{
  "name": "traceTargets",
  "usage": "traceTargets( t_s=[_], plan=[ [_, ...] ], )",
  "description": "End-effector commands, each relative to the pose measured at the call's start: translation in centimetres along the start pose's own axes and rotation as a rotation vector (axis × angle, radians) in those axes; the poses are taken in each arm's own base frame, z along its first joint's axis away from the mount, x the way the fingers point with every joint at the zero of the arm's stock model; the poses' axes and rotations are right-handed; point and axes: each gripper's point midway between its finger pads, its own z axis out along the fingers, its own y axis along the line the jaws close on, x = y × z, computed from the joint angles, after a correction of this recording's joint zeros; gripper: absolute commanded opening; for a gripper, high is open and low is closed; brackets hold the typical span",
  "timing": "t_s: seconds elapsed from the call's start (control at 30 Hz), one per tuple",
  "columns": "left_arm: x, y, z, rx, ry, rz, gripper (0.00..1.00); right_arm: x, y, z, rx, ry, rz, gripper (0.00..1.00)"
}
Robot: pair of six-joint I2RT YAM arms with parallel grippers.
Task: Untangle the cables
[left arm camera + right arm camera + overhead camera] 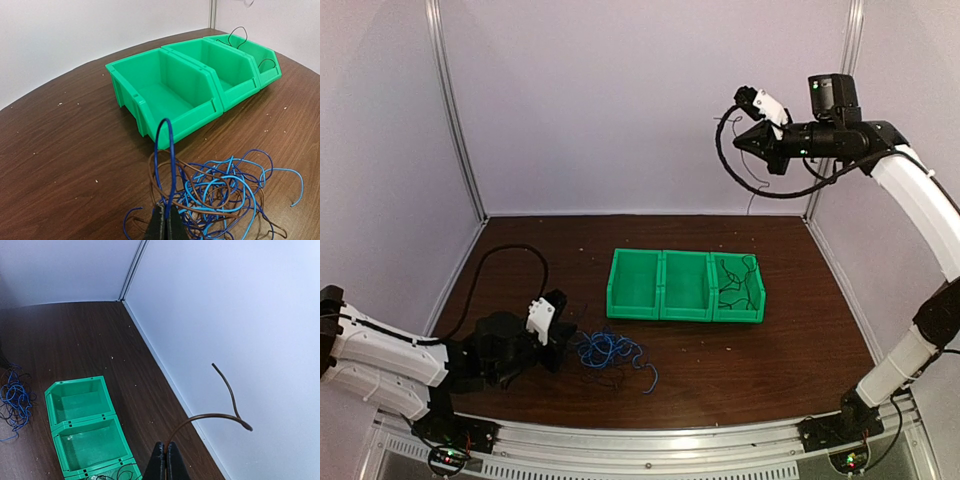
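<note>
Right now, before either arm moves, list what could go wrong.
1. The left end effector pinches one blue loop that runs into the tangle; pulling may drag the whole tangle or tighten it.
2. The right end effector holds a brown wire high above the table; it could slip and drop outside the bins.
</note>
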Motion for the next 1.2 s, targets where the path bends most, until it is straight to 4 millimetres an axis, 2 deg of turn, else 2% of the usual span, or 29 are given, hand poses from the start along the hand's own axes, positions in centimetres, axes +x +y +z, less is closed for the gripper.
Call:
traceTargets(
  t_s=[0.0, 0.23, 0.7, 0.93, 1.17],
  plan=[
    [-0.4, 0.2, -0.2, -0.003, -0.021, -0.023, 0.0, 1.3, -0.6, 1.0, 0.031, -0.001, 0.028, 0.0],
    [-0.2, 0.3, -0.3, -0.003, -0.019, -0.027, 0.0, 4.0, 1.1, 2.7, -0.017, 0.025, 0.076, 0.0],
    [0.2, 0.3, -0.1, -0.006, -0.019, -0.032, 0.0, 11.2, 5.2, 5.6, -0.111, 0.133, 0.164, 0.0],
    [0.1, 0.2, -0.1, -0.003, -0.023, -0.034, 0.0, 16.4, 7.3, 7.4, -0.154, 0.204, 0.23, 0.0],
    [-0.1, 0.2, -0.1, -0.004, -0.028, -0.033, 0.0, 22.8, 9.9, 9.9, -0.229, 0.328, 0.32, 0.0]
  ],
)
